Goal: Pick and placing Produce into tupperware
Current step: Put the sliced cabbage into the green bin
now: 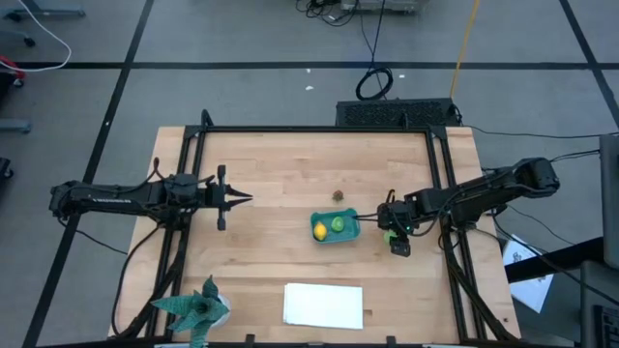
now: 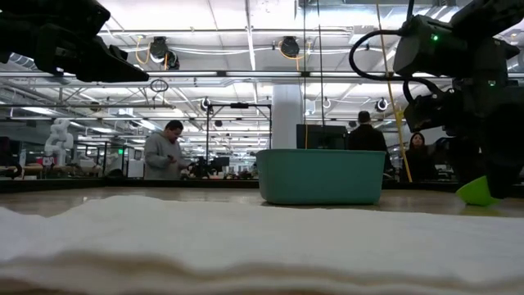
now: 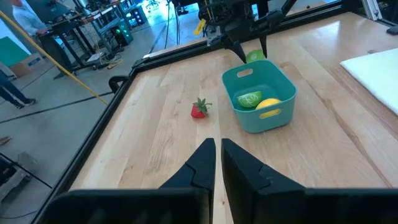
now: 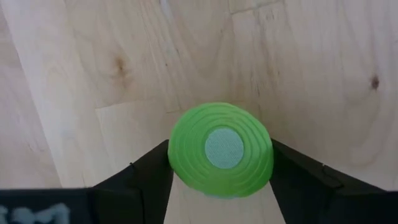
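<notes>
The teal tub (image 1: 346, 237) (image 3: 249, 121) (image 2: 319, 176) stands mid-table and holds a yellow lemon piece (image 1: 319, 230) (image 3: 268, 104) and a green piece (image 1: 338, 224) (image 3: 250, 99). A small red strawberry-like piece (image 1: 338, 195) (image 3: 198, 109) lies on the wood just beyond the tub's far side. My right gripper (image 1: 390, 233) (image 4: 221, 149) is just right of the tub, shut on a second green round piece (image 4: 221, 149) (image 2: 477, 192). My left gripper (image 1: 247, 200) (image 3: 217, 158) hovers shut over the table's left half, pointing at the tub. My right gripper pinches the ribbed green round piece by its rim (image 4: 177, 152), one finger (image 4: 146, 174) on each side, coming from above and pointing down. The flat face with a pale centre (image 4: 224, 146) faces the wrist camera. The piece sits low by the table; whether it rests there, I cannot tell.
A flat white sheet (image 1: 324, 304) (image 2: 246, 238) lies at the near edge, and a green spiky paper figure (image 1: 198, 309) stands at the near-left corner. A dark frame rail (image 1: 319, 129) borders the table. People stand in the room beyond (image 2: 168, 152). Bare wood lies between the left gripper and the tub.
</notes>
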